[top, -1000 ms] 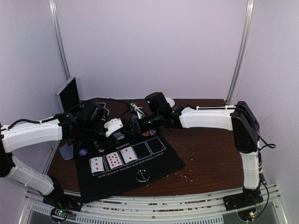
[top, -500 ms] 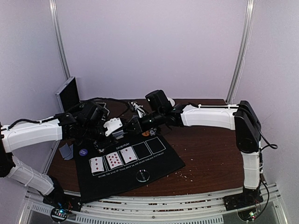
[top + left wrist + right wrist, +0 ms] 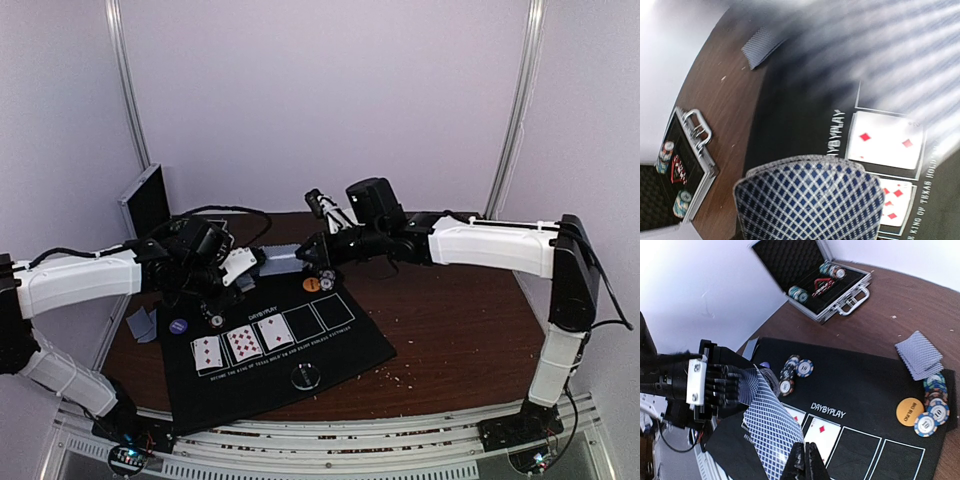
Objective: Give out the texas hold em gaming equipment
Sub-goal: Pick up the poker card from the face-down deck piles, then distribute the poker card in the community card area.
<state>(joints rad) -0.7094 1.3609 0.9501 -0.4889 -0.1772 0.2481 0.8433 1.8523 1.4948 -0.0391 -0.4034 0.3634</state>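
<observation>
While left hand (image 3: 726,386) holds the deck (image 3: 807,200), right hand (image 3: 804,461) pinches one card (image 3: 765,420)

The brown wooden surface (image 3: 450,320) carries a black mat (image 3: 345,350) at its near left and an open metal case (image 3: 832,309) at the far left. A stack of blue-backed cards (image 3: 920,354) lies on bare wood, seemingly just off the mat's far edge. Pale crumbs (image 3: 392,373) lie right of the mat.
</observation>
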